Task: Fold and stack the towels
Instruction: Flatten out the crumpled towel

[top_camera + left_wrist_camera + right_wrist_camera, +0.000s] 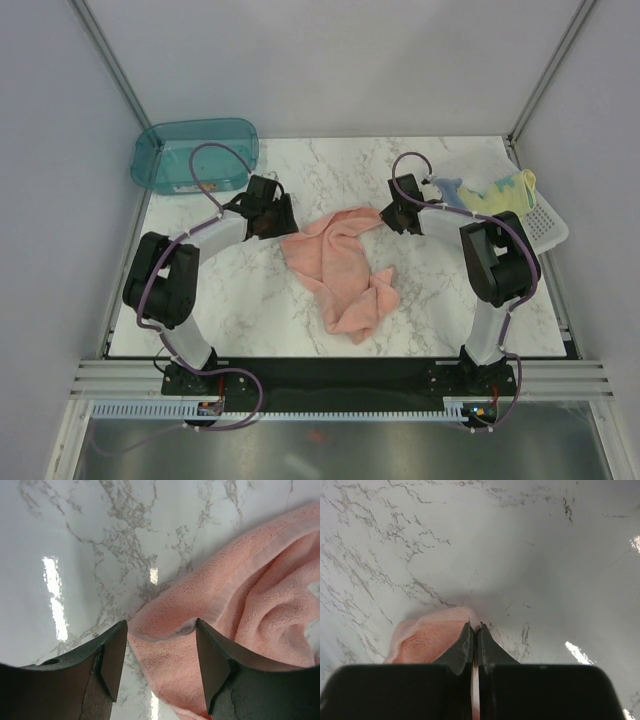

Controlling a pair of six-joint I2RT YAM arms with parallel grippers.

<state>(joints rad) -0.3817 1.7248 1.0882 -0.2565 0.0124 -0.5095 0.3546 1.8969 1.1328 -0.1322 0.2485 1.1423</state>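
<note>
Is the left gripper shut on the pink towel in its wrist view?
No, the left gripper is open, its fingers standing apart on either side of a hem of the pink towel.

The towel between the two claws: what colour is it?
Salmon-pink towel; left wrist view shows it best.

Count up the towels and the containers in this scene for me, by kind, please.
Towels: 3 (pink towel, yellow towel, light blue towel)
Containers: 2 (teal bin, white basket)
Total: 5
</note>
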